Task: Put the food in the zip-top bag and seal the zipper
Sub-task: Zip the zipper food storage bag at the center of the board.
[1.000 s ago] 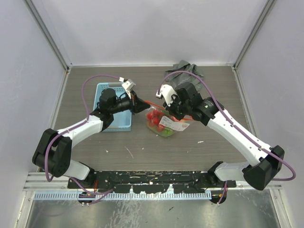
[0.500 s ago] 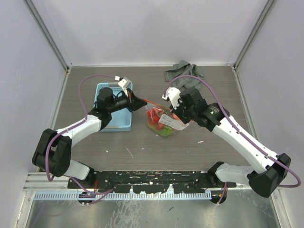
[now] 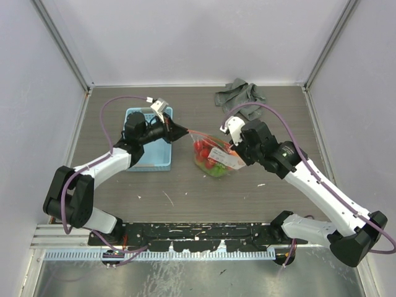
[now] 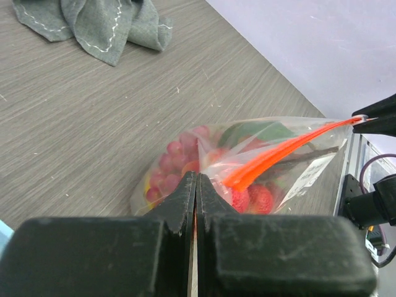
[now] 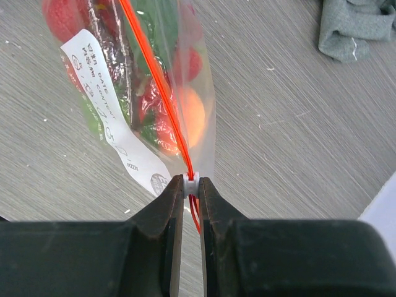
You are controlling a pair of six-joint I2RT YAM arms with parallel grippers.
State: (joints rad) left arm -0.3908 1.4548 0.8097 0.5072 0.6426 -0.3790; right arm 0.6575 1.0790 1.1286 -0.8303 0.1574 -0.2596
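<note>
Sealing step, seemingly near its end: zip-top bag (image 3: pixel 213 162), food (image 4: pixel 180 156) inside, mid-surface (image 3: pixel 185 198); zipper (image 4: pixel 272 155) taut between left gripper (image 3: pixel 184 131), clenched on its end, and right gripper (image 3: pixel 232 147), pinching the slider (image 5: pixel 191 184). Next: finishing the pull, then releasing.

grey cloth (image 4: pixel 99 25) cut off at top, zip-top bag (image 5: pixel 139 74) label (image 5: pixel 108 127) unreadable

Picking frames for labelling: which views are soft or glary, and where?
Left wrist view: the left hand is a near-field blur; the clear plastic zip-top bag and crumpled grey cloth are sharp. Right wrist view: right hand soft, red-orange zipper strip crisp. Top external view: even light, faint shadows.
</note>
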